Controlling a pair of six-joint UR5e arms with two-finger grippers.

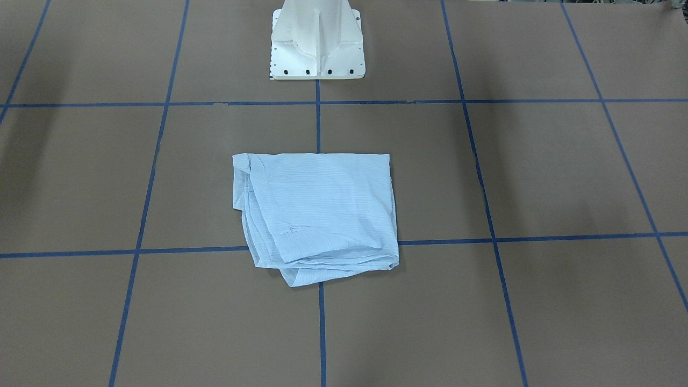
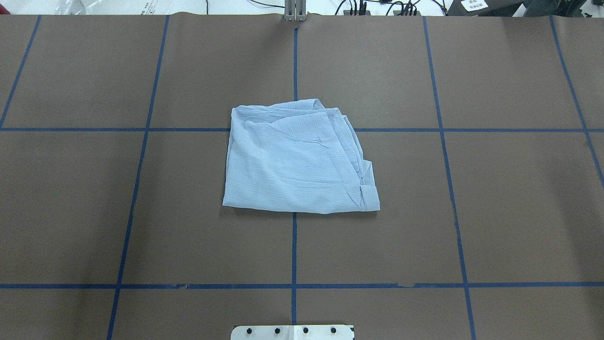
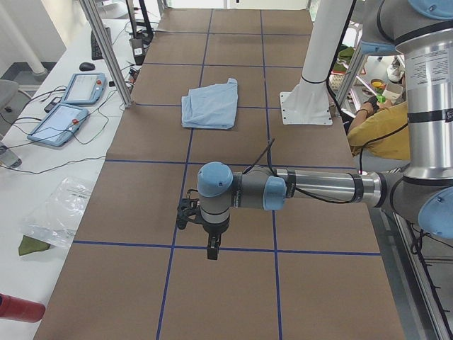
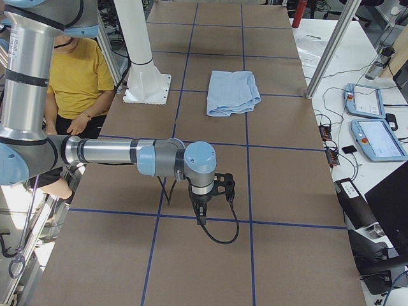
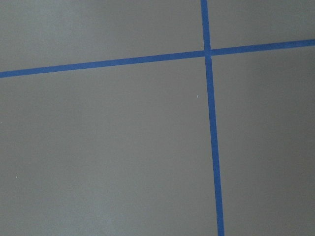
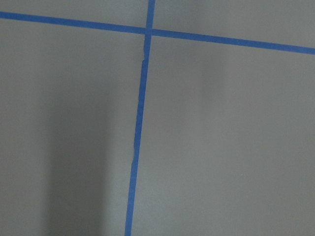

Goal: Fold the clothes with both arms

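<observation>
The pale blue striped shirt [image 1: 317, 209] lies folded into a rough rectangle at the middle of the brown table [image 2: 94, 212], with layered edges along one side. It also shows in the overhead view [image 2: 297, 160] and in both side views [image 3: 210, 103] [image 4: 233, 92]. My left gripper [image 3: 211, 251] hangs over bare table far from the shirt, toward the table's left end. My right gripper [image 4: 201, 217] hangs over bare table toward the right end. I cannot tell whether either is open or shut. Both wrist views show only table and blue tape lines.
The white pedestal base [image 1: 317, 48] stands behind the shirt. A person in a yellow shirt [image 4: 76, 76] sits behind the robot. Teach pendants [image 3: 71, 106] [image 4: 376, 121] and metal posts [image 3: 106, 49] are beside the table.
</observation>
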